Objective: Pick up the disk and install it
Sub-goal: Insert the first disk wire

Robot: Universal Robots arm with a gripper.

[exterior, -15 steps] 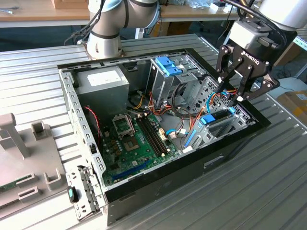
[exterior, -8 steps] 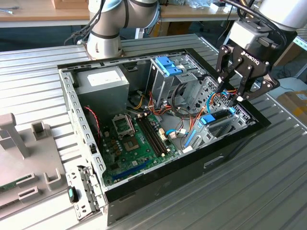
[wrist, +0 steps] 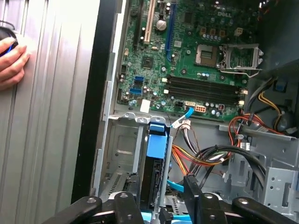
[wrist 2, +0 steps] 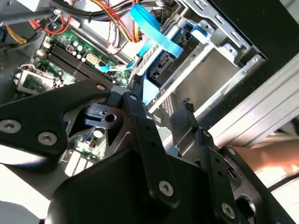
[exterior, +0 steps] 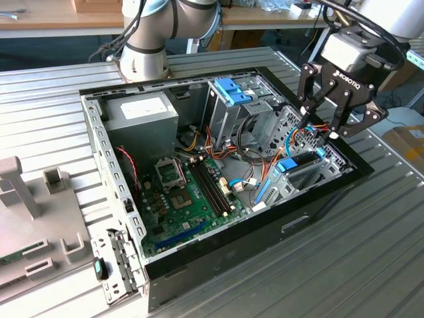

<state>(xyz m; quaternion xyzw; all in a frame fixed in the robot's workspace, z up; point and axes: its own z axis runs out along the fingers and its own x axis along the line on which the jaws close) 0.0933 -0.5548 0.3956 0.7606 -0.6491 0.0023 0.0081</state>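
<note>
The disk sits on edge in the drive bay at the corner of the open computer case towards the exterior view's right. Its blue carrier frame faces up, with the dark drive body below it. My gripper hangs just above that bay, open, with nothing between its black fingers. In both wrist views the fingers straddle the bay, one on each side of the disk, apart from it. The gripper is not touching the carrier.
Red, orange and black cables run beside the bay. The green motherboard lies mid-case. A grey power supply and a silver cage with a blue latch stand at the back. A person's hand rests on the ribbed table.
</note>
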